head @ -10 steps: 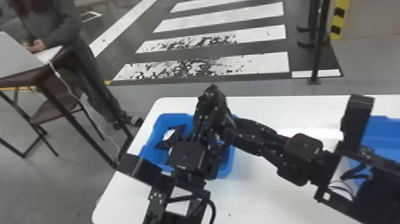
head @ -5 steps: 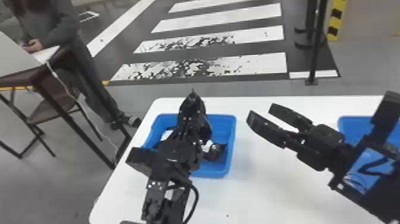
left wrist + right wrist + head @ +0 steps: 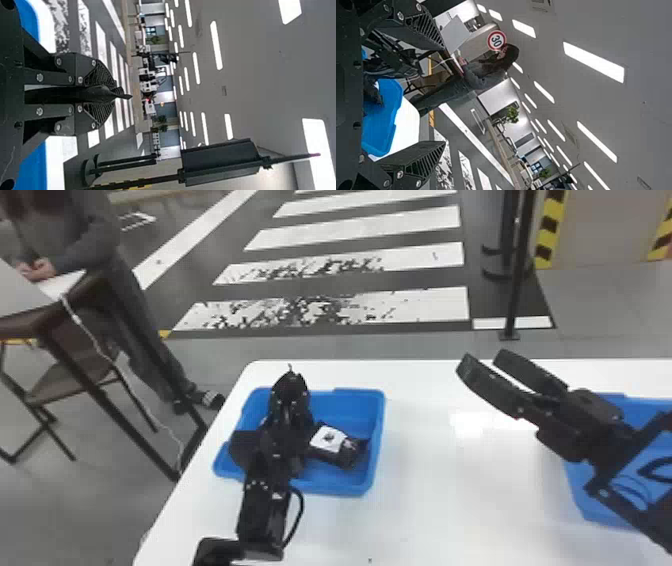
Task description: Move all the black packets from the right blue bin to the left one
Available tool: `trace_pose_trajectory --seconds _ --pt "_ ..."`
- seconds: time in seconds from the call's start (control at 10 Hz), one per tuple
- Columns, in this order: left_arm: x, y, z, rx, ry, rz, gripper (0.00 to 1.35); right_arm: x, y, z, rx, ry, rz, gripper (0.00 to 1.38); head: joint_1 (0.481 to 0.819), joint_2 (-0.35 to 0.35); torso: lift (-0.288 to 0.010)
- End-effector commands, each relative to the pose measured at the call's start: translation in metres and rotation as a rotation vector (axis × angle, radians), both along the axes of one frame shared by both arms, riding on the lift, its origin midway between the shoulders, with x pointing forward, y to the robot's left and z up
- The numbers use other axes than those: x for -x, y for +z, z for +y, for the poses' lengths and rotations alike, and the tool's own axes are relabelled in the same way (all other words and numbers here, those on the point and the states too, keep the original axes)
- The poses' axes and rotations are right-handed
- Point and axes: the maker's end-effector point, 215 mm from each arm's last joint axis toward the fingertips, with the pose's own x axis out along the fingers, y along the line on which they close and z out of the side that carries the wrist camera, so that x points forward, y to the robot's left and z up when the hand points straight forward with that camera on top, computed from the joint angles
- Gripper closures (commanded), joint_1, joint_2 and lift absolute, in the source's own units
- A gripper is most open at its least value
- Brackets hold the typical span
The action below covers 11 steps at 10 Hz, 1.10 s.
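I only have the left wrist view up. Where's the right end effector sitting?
Observer: Head view has the right end effector above the white table, its fingertips between the left bin and the right bin.

Operator: Carrying anything?

Observer: No, its fingers are spread with nothing between them.

Operator: Any packet lying in the left bin?

Observer: At least one: a black packet with a white label, toward the bin's right side in the head view.

left bin (image 3: 345, 402): blue | table (image 3: 425, 500): white | packet (image 3: 350, 452): black | crosswalk (image 3: 425, 302): white-striped
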Motion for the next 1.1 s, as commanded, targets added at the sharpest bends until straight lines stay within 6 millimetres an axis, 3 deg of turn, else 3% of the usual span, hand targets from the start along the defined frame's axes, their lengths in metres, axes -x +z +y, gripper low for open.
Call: trace_pose_trajectory --seconds 0.0,0.1,0.2,0.3,0.4,0.6,0.7,0.8,1.0 --pt "0.009 -0.002 -0.006 0.07 -0.019 -0.03 0.1 -0.005 0.003 -0.013 -0.008 -0.032 -0.007 0.2 0.679 0.303 -0.14" --pt "0.015 0.008 -0.026 0.122 -0.068 -0.074 0.02 -0.01 0.004 -0.027 0.002 -0.062 -0.022 0.2 0.687 0.293 -0.14" --pt "0.018 0.024 -0.043 0.168 -0.135 -0.128 0.15 -0.018 0.008 -0.055 0.036 -0.136 -0.061 0.2 0.687 0.271 -0.14" --pt "0.029 0.054 -0.062 0.162 -0.191 -0.185 0.16 -0.023 0.013 -0.093 0.107 -0.238 -0.12 0.19 0.684 0.232 -0.14" --pt "0.043 0.077 -0.08 0.154 -0.224 -0.183 0.06 -0.021 0.018 -0.13 0.173 -0.336 -0.176 0.19 0.672 0.178 -0.14" --pt "0.061 0.085 -0.104 0.156 -0.259 -0.113 0.0 -0.007 -0.001 -0.205 0.297 -0.516 -0.208 0.2 0.657 0.078 -0.14" --pt "0.07 0.086 -0.109 0.136 -0.252 -0.079 0.0 0.009 -0.007 -0.235 0.375 -0.598 -0.246 0.2 0.666 0.015 -0.14" --pt "0.075 0.079 -0.111 0.121 -0.25 -0.05 0.0 0.026 -0.016 -0.251 0.404 -0.651 -0.233 0.2 0.685 -0.045 -0.14" --pt "0.088 0.08 -0.1 0.124 -0.179 -0.048 0.0 0.051 -0.036 -0.264 0.468 -0.69 -0.184 0.2 0.695 -0.096 -0.14"
